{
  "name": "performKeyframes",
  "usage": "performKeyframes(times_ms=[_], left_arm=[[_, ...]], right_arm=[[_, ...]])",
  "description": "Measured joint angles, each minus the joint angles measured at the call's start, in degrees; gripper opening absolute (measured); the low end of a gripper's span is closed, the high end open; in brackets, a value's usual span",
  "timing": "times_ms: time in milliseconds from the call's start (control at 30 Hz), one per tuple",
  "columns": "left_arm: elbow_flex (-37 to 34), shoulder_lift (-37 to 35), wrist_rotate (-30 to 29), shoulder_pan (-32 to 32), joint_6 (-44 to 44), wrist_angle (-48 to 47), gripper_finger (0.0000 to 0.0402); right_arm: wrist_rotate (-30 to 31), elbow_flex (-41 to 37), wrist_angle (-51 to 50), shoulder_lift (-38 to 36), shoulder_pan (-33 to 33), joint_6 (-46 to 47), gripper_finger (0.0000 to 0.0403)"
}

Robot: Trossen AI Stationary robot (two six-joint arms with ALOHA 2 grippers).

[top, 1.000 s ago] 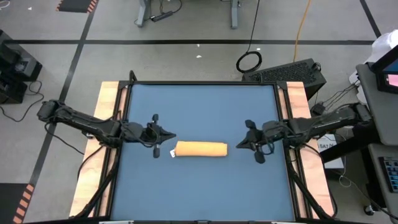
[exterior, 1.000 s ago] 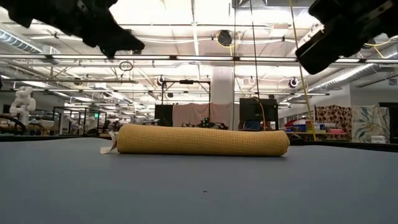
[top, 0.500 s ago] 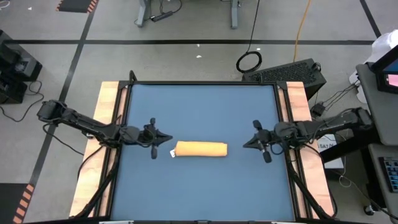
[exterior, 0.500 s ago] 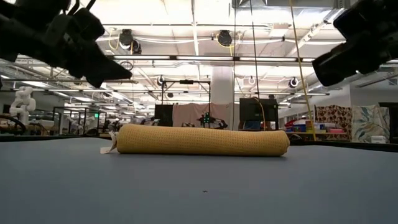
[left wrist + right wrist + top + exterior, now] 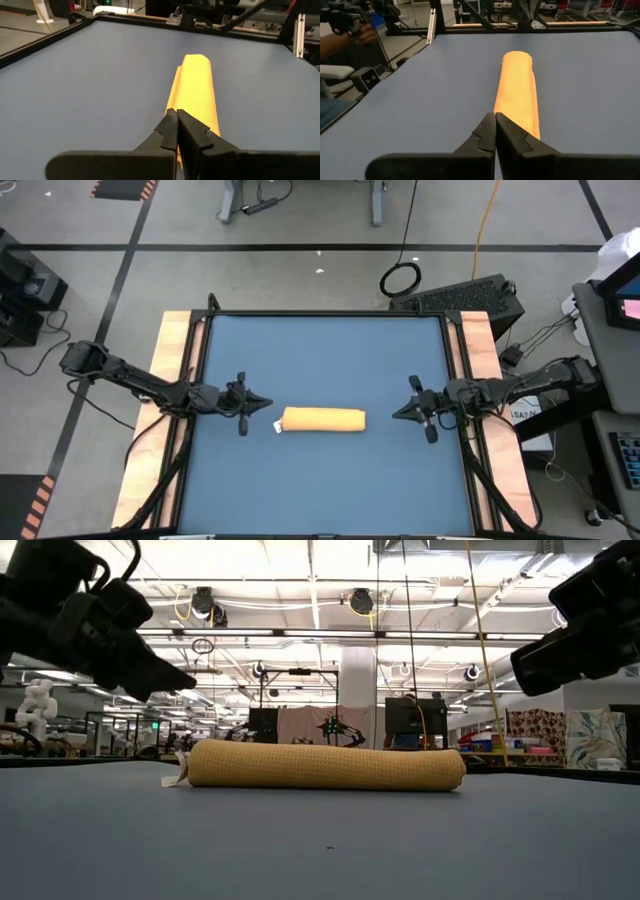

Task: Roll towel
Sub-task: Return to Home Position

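Towel lies rolled on the blue worktop between the left gripper and the right gripper, touching neither, its white tag nearer the left one. Both grippers hover clenched, holding nothing.

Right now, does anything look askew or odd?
Nothing stands out. The towel lies as an even roll, white tag at one end. The left end effector and right end effector are shut, clear of it.
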Motion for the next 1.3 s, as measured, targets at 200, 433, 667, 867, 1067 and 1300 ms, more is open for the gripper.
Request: performKeyframes(times_ms=[200,433,667,867,1067,1300], left_arm=[[-2.7,0.0,-0.5,0.0,0.0,4.0,0.0005],[-2.7,-0.4,-1.6,0.0,0.5,4.0,0.0005],[-2.7,-4.5,-1.6,0.0,3.7,3.9,0.0005],[-2.7,-8.7,-1.6,0.0,5.0,1.2,0.0005],[-2.7,-12.3,-1.6,0.0,4.7,-2.1,0.0005],[-2.7,-16.3,-1.4,0.0,4.6,-5.7,0.0005]], right_arm=[[1.2,-1.9,0.8,-1.5,0.0,-0.4,0.0],[1.2,-2.0,-0.1,-3.6,0.0,-2.4,0.0],[1.4,-1.9,-3.4,-7.9,0.0,-2.6,0.0],[1.2,-1.9,-7.8,-13.3,0.0,-2.7,0.0],[0.8,-2.8,-7.4,-18.0,0.0,-4.7,0.0],[0.9,-2.8,-7.4,-20.5,0.0,-6.0,0.0]])
